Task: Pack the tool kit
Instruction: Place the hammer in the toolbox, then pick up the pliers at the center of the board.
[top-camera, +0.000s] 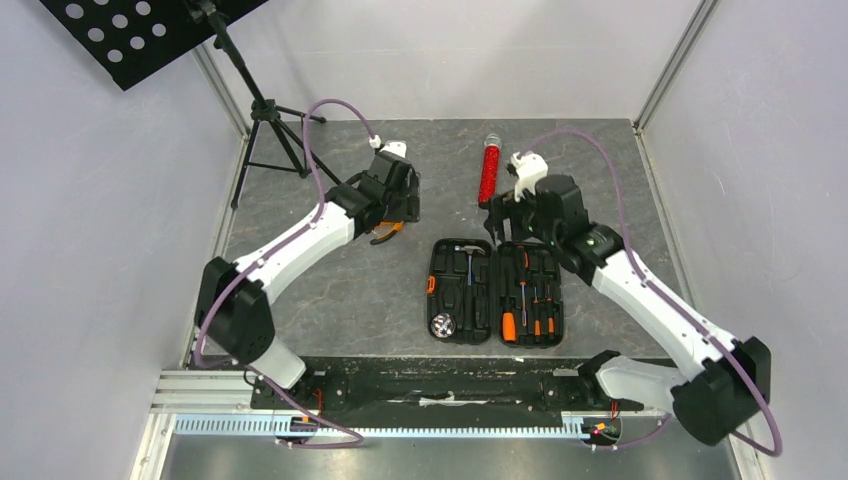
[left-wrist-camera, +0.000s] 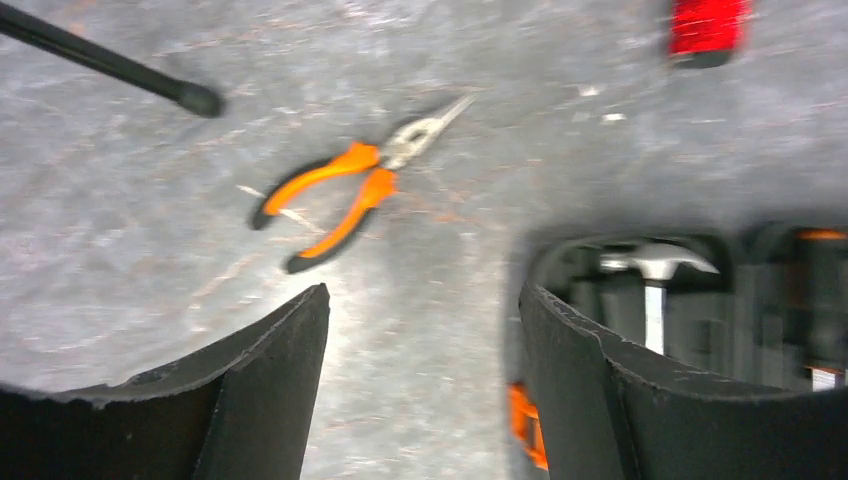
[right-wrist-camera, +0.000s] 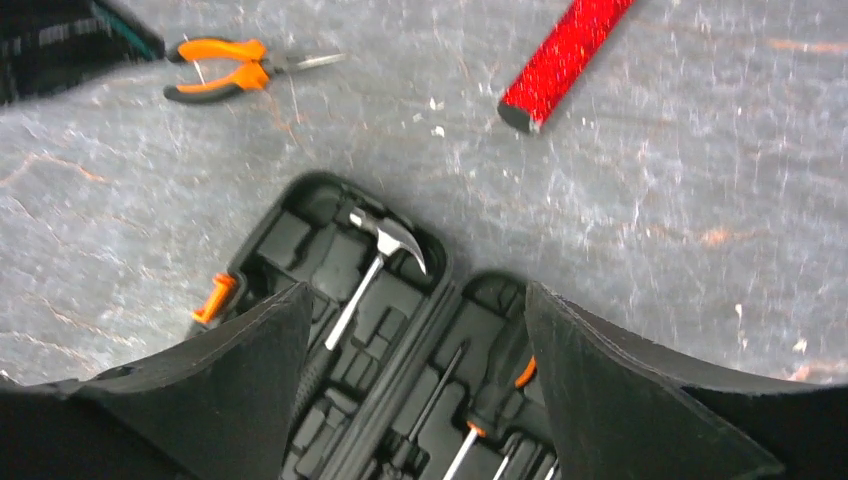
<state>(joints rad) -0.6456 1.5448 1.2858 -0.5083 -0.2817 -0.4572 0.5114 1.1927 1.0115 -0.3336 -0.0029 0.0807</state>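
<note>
Grey marbled bench (top-camera: 330, 290) between white walls. My left end effector (left-wrist-camera: 423, 300) and right end effector (right-wrist-camera: 415, 290) both gape, empty. The black plastic clamshell case (top-camera: 434, 262) lies open mid-bench, orange-handled pliers (left-wrist-camera: 350, 195) at its ten o'clock, red glittery tube (top-camera: 489, 172) at twelve.

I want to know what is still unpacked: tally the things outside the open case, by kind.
Pliers: 1
Red tube: 1
Stand: 1
Total: 3 outside the case
</note>
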